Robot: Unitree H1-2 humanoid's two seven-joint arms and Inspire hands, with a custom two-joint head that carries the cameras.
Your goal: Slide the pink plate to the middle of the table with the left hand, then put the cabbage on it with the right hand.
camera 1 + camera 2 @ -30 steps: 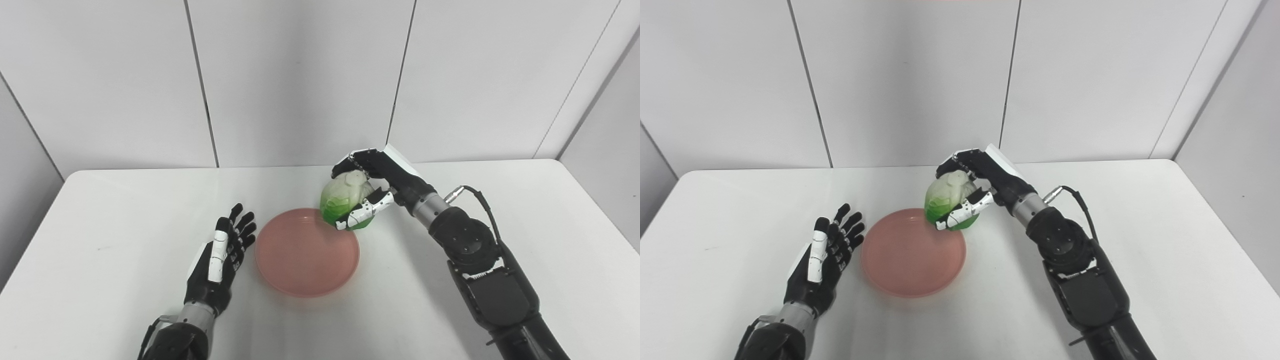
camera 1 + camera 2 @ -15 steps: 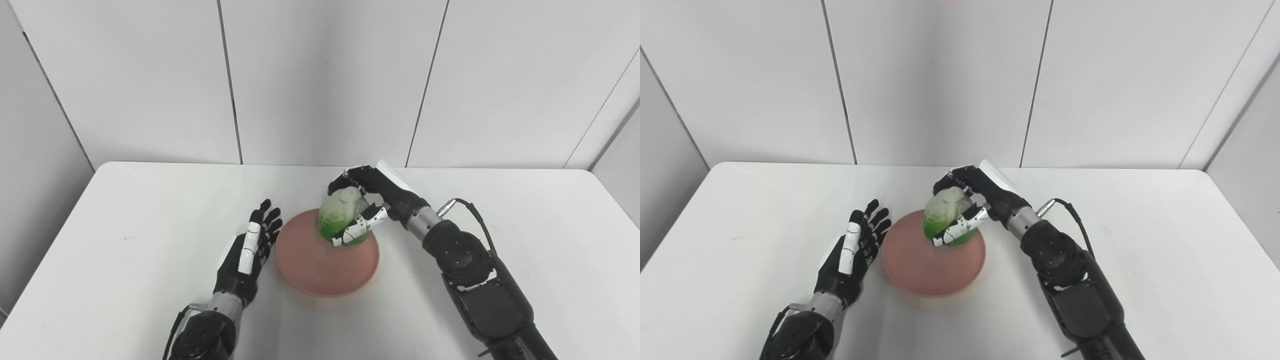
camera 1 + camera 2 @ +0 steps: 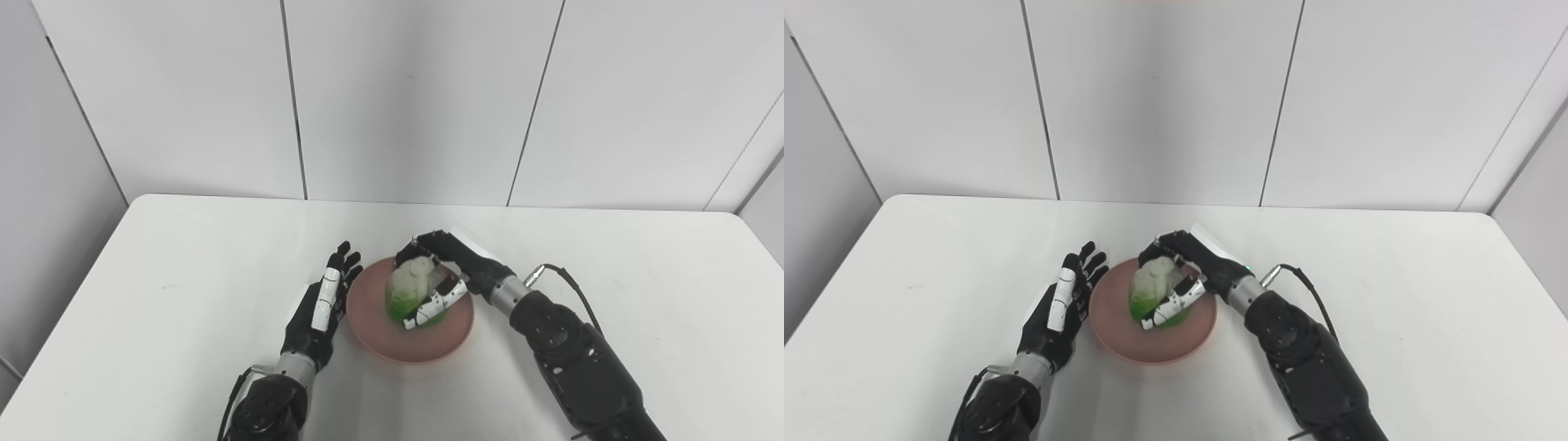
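Near the centre of the frame, slightly below the middle: a round pink plate (image 3: pixel 392 344) with a shallow raised rim, flat on the white table (image 3: pixel 153 275). Over the plate's middle, a cabbage (image 3: pixel 405 293): pale, whitish and crinkled on top, bright green lower down, upright, roughly egg-shaped, wrapped by the right hand (image 3: pixel 444 278). Dark fingers (image 3: pixel 422 240) curled over the pale top, white thumb across the green lower front. Cannot tell whether the cabbage's underside touches the plate or hangs just above it. Right arm entering from the lower right of the frame, a thin cable looping off the wrist. Just left of the plate, the left hand (image 3: pixel 321 303): open, holding nothing, fingers straight and slightly spread, pointing toward the upper part of the frame, edge close to the plate's left rim; contact unclear. Behind the table, plain white wall panels (image 3: pixel 404 92) across the upper half of the frame
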